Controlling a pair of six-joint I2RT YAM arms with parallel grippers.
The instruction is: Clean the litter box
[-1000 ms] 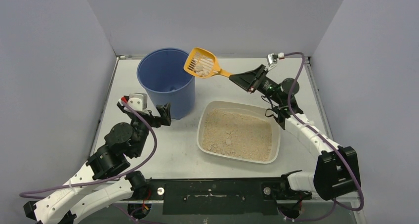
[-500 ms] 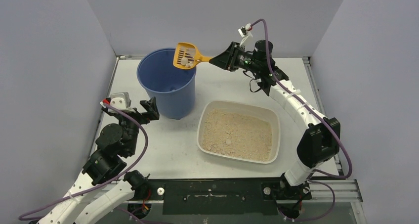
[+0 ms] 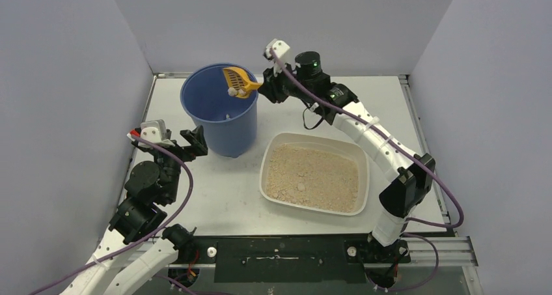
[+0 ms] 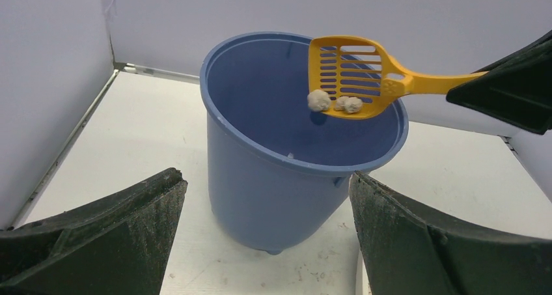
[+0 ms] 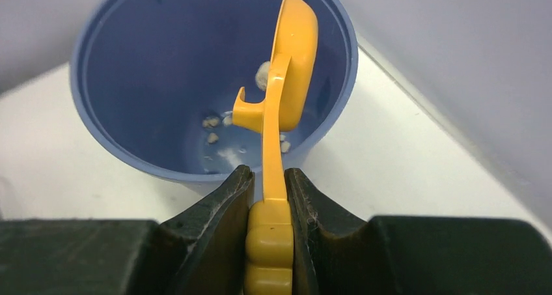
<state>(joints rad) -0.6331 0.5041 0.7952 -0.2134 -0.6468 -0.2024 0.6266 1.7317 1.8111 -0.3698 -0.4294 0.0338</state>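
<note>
White litter box [image 3: 315, 137] lies well apart from the right hand [image 3: 263, 86], which clamps the yellow scoop [image 3: 235, 79].

Litter box [image 3: 312, 139]: shallow white plastic tray, rectangular with rounded corners.
Contents: tan sandy granules [image 3: 322, 171] covering the floor, surface uneven; a few pale clumps [image 3: 301, 186] near the middle.
Pose: flat and upright, slightly skewed to the bench [image 3: 221, 191] edges.
Place: right of the bench's centre, nearer the near edge than the far one.
</note>
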